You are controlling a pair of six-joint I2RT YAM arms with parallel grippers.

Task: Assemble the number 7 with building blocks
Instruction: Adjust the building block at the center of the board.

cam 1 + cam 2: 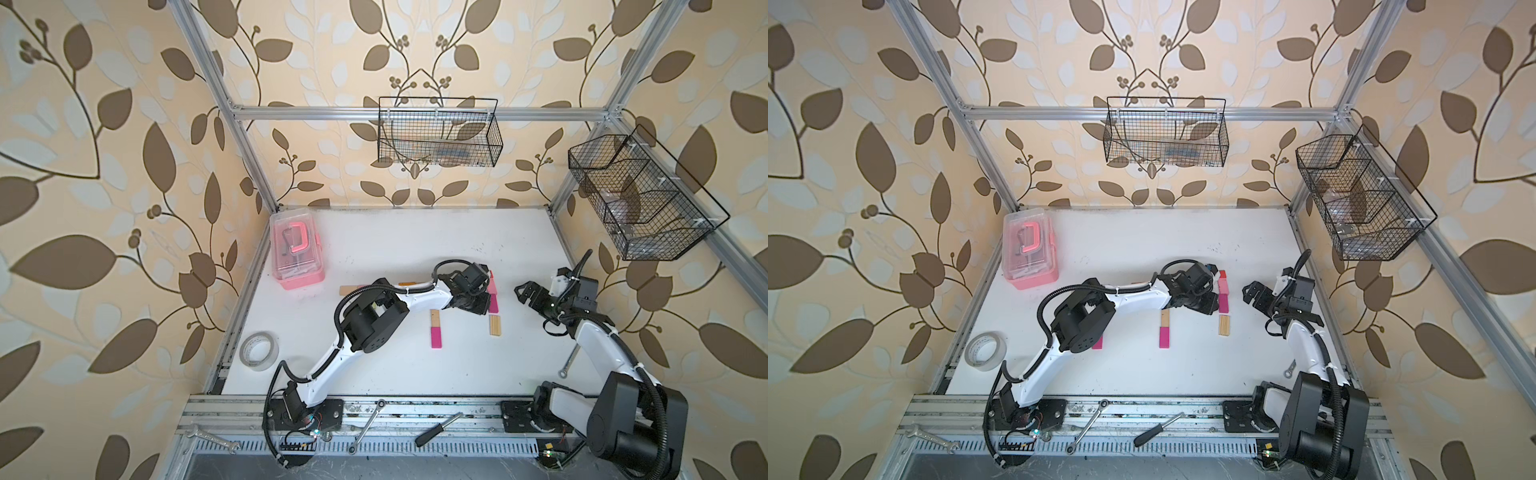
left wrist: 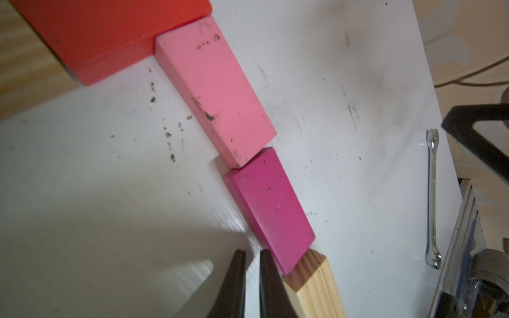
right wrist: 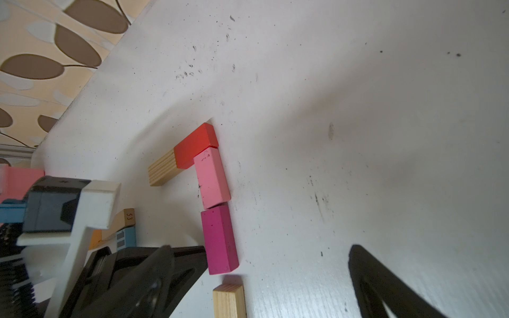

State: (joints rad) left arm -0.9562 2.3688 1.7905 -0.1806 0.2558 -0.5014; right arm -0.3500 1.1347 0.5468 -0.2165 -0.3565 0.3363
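The blocks form an angle: a wood block [image 3: 162,170] and a red block [image 3: 197,144] across the top, then a pink block [image 2: 217,90], a magenta block [image 2: 270,209] and a wood block [image 2: 314,286] in a line going down. My left gripper [image 2: 252,253] is shut and empty, with one finger against the magenta block's long side near its wood end. In both top views it sits low over that line [image 1: 473,305]. My right gripper [image 3: 261,247] hovers open to the right [image 1: 524,291], holding nothing. Loose wood [image 1: 435,319] and magenta [image 1: 436,337] blocks lie nearer the front.
A pink box [image 1: 297,253] stands at the back left, with a tape roll [image 1: 258,350] at the left edge. A wrench [image 1: 569,361] lies by the right arm. More loose blocks, one blue striped [image 3: 126,238], lie behind the left arm. Tools rest on the front rail [image 1: 368,424].
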